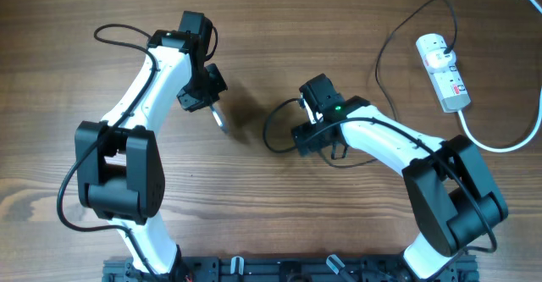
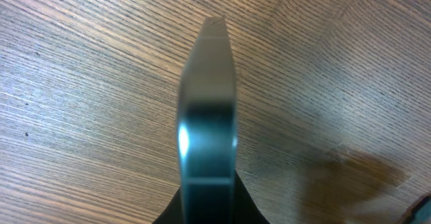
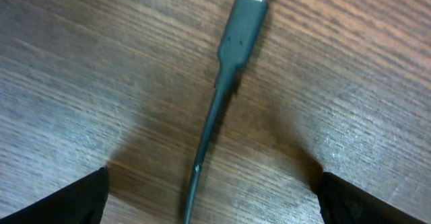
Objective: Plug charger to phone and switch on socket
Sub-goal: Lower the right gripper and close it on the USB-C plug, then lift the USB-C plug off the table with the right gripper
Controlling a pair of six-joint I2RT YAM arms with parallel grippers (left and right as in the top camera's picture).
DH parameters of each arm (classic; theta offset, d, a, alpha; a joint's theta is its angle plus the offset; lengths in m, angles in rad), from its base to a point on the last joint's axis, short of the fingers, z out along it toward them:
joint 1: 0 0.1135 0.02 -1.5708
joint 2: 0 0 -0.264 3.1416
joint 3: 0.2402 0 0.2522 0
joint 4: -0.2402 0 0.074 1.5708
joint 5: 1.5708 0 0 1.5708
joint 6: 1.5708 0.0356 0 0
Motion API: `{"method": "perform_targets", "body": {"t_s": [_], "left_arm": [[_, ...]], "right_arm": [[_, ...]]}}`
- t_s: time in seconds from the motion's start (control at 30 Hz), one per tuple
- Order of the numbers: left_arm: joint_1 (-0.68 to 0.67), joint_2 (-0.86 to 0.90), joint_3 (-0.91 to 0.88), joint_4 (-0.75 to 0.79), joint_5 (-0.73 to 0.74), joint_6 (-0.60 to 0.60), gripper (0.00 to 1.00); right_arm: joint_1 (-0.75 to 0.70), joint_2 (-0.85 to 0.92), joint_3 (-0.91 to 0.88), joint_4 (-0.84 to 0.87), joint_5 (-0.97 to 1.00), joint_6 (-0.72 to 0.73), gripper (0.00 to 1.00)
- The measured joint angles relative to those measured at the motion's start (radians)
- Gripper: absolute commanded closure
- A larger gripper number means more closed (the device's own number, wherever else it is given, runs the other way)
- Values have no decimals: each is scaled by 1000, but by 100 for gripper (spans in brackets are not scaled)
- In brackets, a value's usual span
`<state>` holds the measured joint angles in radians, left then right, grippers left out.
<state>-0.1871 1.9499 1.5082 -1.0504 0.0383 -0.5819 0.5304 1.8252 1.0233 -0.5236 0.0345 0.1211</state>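
Left gripper [image 1: 216, 113]: I read the jaws as closed tight on the phone [image 2: 207, 116]. From the left wrist I see it edge-on, a thin silver-teal rim running straight out between the fingers, clear of the table [image 1: 279, 28].
Right gripper [image 3: 215, 200]: jaws spread wide, one dark finger [image 3: 60, 200] at each lower corner of the wrist view. Nothing is held.
Charger [image 3: 239, 32]: the plug lies flat on the wood in the gap between the right jaws, touching neither finger. Its metal tip points away from the wrist, and the thin black cable trails back under it.
Socket [image 1: 442, 72]: well apart from both pairs of jaws, off past the right arm's elbow side. A white adapter [image 1: 439, 59] sits on it.
Switches: too small for me to tell their position.
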Motion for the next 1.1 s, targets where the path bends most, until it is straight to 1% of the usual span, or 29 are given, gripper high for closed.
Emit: {"method": "perform_targets", "body": {"t_s": [0.13, 0.17, 0.2, 0.23, 0.27, 0.3, 0.33, 0.37, 0.53, 0.67, 0.73, 0.83, 0.93, 0.97, 1.0, 1.1], "left_arm": [[0, 0, 0, 3, 0, 0, 96], [0, 0, 0, 3, 0, 0, 96], [0, 0, 0, 3, 0, 0, 96], [0, 0, 0, 2, 0, 0, 96], [0, 0, 0, 2, 0, 0, 96], [0, 0, 0, 3, 0, 0, 96], [0, 0, 0, 3, 0, 0, 96], [0, 0, 0, 3, 0, 0, 96], [0, 0, 0, 4, 0, 0, 96], [0, 0, 0, 4, 0, 0, 96], [0, 0, 0, 4, 0, 0, 96], [0, 0, 0, 4, 0, 0, 96], [0, 0, 0, 4, 0, 0, 96], [0, 0, 0, 4, 0, 0, 96], [0, 0, 0, 4, 0, 0, 96], [0, 0, 0, 4, 0, 0, 96]], "right_arm": [[0, 7, -8, 99, 37, 18, 0], [0, 8, -8, 108, 47, 18, 5], [0, 8, -8, 110, 50, 18, 11], [0, 8, -8, 111, 53, 18, 22], [0, 8, -8, 114, 56, 22, 37], [0, 8, -8, 117, 58, 24, 48], [-2, 8, -8, 121, 60, 28, 52], [-3, 9, -8, 124, 61, 31, 52], [-16, 9, -10, 152, 75, 33, 62], [-17, 9, -15, 225, 83, 27, 64], [-17, 9, -15, 230, 84, 24, 67], [-17, 9, -15, 230, 89, 16, 69], [-17, 9, -15, 230, 90, 13, 76], [-17, 9, -16, 230, 90, 13, 80], [-17, 9, -18, 230, 90, 13, 82], [-17, 9, -22, 200, 90, 12, 91]]}}
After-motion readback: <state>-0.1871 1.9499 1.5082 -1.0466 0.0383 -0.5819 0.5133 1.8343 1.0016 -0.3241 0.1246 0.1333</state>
